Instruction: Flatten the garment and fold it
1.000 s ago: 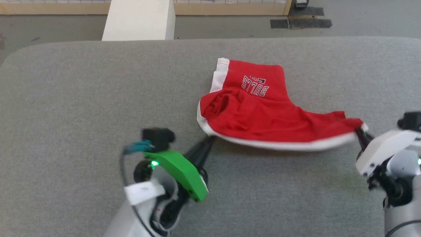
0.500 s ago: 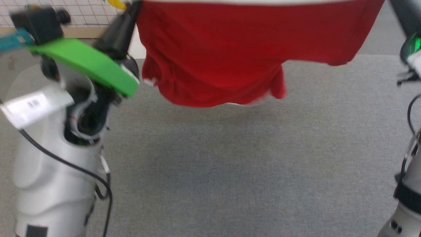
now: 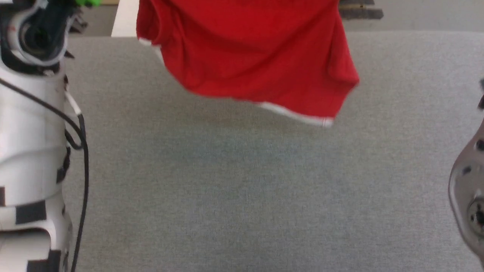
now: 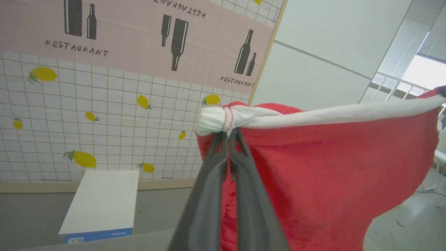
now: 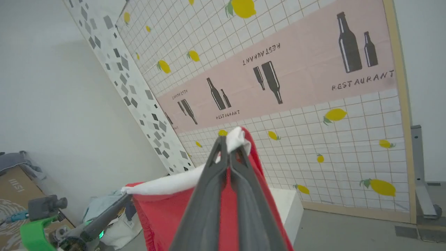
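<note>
The garment (image 3: 249, 53), bright red with white trim, hangs in the air above the grey table (image 3: 242, 189), its lower hem loose and clear of the surface. In the left wrist view my left gripper (image 4: 228, 134) is shut on a bunched white corner of the garment (image 4: 313, 167), whose white band stretches away to the right. In the right wrist view my right gripper (image 5: 228, 146) is shut on the other white corner of the garment (image 5: 167, 216). The left gripper's dark fingers (image 5: 104, 218) also appear there, at the far end of the band. My left forearm (image 3: 34, 124) rises at the head view's left edge.
A white box (image 4: 101, 205) stands on the floor beyond the table. Behind it is a tiled wall with lemons and a pink restaurant banner (image 4: 132, 38). A cardboard box and bundled cloth (image 5: 14, 181) lie off to one side. My right arm (image 3: 469, 189) rises at the right edge.
Both grippers have lifted the garment off the table and raised it high, stretched between them. The head view has shifted too. The cloth now swings, its lower hem further right.
</note>
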Motion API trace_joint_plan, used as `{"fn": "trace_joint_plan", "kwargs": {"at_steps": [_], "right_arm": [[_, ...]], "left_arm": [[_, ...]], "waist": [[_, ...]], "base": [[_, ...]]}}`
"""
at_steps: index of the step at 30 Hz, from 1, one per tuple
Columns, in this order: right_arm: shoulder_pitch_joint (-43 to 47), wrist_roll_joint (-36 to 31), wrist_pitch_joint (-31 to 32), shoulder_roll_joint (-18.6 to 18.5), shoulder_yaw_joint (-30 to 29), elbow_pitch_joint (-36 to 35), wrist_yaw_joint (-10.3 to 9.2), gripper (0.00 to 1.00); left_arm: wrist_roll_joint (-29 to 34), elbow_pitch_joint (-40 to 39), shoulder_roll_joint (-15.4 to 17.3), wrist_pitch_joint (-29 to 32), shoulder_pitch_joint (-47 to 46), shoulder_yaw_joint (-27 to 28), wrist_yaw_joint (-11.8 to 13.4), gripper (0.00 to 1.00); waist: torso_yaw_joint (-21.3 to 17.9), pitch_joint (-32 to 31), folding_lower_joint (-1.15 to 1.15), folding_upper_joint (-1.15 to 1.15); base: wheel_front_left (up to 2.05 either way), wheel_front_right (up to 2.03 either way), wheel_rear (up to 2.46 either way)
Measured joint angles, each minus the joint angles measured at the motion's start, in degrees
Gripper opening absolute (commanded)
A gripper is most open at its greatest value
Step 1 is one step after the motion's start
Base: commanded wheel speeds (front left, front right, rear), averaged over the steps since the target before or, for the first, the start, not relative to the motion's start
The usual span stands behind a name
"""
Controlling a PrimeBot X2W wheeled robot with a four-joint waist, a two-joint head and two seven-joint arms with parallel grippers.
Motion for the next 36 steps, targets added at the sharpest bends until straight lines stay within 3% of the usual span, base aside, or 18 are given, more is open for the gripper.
{"fn": "trace_joint_plan", "kwargs": {"at_steps": [10,19,24,30,31,36], "right_arm": [[-17.3,-13.0,-3.4,0.2,-1.3,13.5,0.0,0.0],[-16.9,-12.4,-4.9,0.2,0.2,16.2,0.0,0.0],[-4.4,-9.4,-3.9,0.2,1.8,11.4,0.0,0.0],[16.4,-3.4,-0.8,0.2,1.9,-3.4,0.0,0.0],[29.4,-1.4,0.2,0.2,1.3,-11.7,0.0,0.0],[51.5,3.0,1.4,0.2,-0.1,-22.8,0.0,0.0]], "left_arm": [[4.0,9.9,0.8,-5.3,-14.0,0.7,0.9,0.0],[5.2,17.2,-0.5,-13.6,-14.5,-0.4,-2.5,0.0],[3.3,21.1,-1.9,-17.3,-6.8,-1.5,-4.7,0.0],[1.1,21.5,-2.2,-22.3,4.8,-4.9,-5.7,0.0],[0.9,19.1,-2.1,-25.1,12.2,-8.2,-5.7,0.0],[0.1,15.9,-1.7,-29.0,25.1,-12.7,-5.8,0.0]], "waist": [[-0.8,9.9,0.01,0.0],[-1.6,16.7,0.02,0.0],[-1.8,16.7,0.02,0.0],[-1.3,13.6,0.02,0.0],[-0.9,11.3,0.01,0.0],[-0.2,6.7,0.0,0.0]], "base": [[0.0,0.0,0.0],[0.0,0.0,0.0],[0.0,0.0,0.0],[0.0,0.0,0.0],[0.0,0.0,0.0],[0.0,0.0,0.0]]}}
